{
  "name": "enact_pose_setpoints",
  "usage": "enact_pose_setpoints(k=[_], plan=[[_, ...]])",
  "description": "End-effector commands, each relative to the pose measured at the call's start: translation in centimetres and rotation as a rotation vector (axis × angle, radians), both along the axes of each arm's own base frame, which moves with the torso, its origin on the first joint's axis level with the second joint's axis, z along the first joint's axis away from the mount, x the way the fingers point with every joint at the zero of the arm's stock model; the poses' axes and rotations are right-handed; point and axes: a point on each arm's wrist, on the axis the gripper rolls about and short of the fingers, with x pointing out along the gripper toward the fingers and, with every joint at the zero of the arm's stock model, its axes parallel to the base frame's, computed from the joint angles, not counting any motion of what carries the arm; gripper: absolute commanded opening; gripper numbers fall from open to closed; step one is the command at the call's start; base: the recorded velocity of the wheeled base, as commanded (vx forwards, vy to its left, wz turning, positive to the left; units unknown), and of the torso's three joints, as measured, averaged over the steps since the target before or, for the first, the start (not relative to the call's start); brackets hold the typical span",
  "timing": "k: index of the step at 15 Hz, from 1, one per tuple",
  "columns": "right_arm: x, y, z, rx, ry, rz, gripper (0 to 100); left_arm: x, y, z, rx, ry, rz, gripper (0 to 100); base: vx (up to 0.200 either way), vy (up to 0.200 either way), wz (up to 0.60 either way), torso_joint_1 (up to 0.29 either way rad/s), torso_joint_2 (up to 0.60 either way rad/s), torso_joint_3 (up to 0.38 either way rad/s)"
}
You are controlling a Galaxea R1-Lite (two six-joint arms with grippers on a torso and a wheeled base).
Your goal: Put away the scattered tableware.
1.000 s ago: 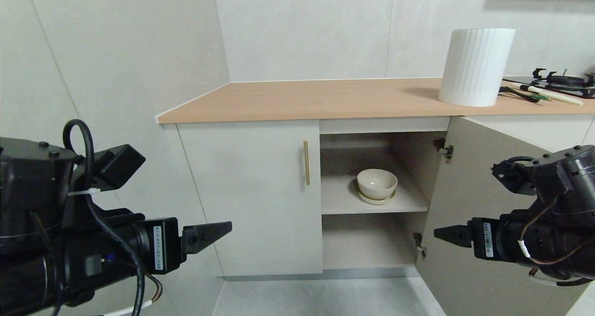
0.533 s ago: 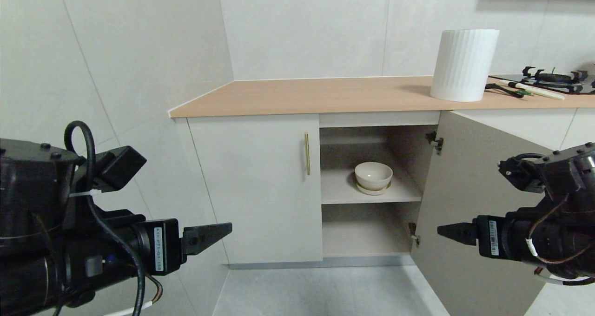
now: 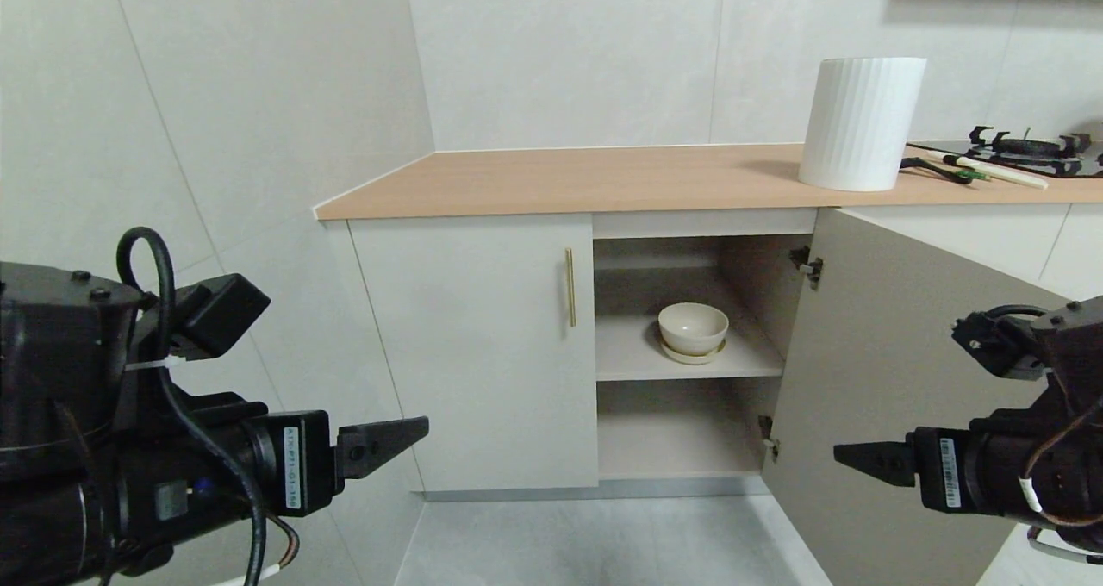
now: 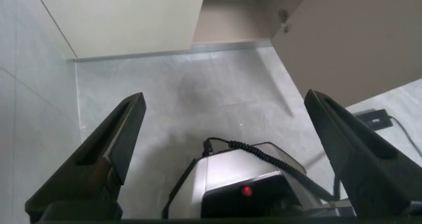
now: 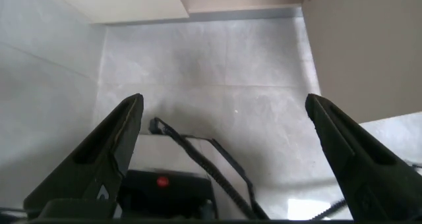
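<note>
A cream bowl (image 3: 693,327) sits on a small plate (image 3: 692,355) on the upper shelf of the open cabinet (image 3: 681,366). My left gripper (image 3: 383,444) hangs low at the left, in front of the closed door and well away from the bowl. Over the floor tiles its fingers (image 4: 99,158) stand wide apart with nothing between them. My right gripper (image 3: 866,463) hangs low at the right, beside the swung-out cabinet door (image 3: 870,379). It is open and empty too, with its fingers (image 5: 105,151) spread over the floor.
The left cabinet door (image 3: 482,353) is shut and has a gold handle (image 3: 569,287). On the wooden countertop (image 3: 603,177) stands a white ribbed container (image 3: 862,124), with utensils (image 3: 991,171) and a stove burner (image 3: 1025,148) at the far right. The lower shelf (image 3: 676,448) is bare.
The head view has shifted, so the cabinet sits a little differently in the picture. My right gripper has drawn back to the right. The bowl and plate stay put.
</note>
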Motion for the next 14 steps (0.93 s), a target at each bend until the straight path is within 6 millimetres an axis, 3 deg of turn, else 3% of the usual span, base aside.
enact_pose_setpoints(k=[1,6,10,12,14], plan=[[-1.1,-1.5,1.0,-0.026,-0.025,-0.024,100,0.0,-0.1,-0.5,0.027,0.009,-0.006,100,0.000,-0.200,0.00,0.002,0.00,0.007],[-1.5,-2.3,1.4,-0.078,0.022,-0.038,100,0.0,0.0,-0.4,0.033,0.005,-0.006,100,0.000,-0.200,0.00,0.007,0.00,-0.001],[-2.0,-4.2,2.3,-0.141,0.058,-0.090,100,0.0,-0.1,-0.5,0.034,0.006,-0.008,100,0.000,-0.200,0.00,0.006,0.00,0.001],[-2.7,-4.6,3.2,-0.148,0.089,-0.093,100,0.0,-0.1,-0.5,0.034,0.006,-0.008,100,0.000,0.000,0.00,0.000,0.00,0.000],[-2.2,-6.0,3.3,-0.178,0.096,-0.175,100,0.0,-0.1,-0.5,0.033,0.005,-0.008,100,0.000,0.000,0.00,0.000,0.00,0.000]])
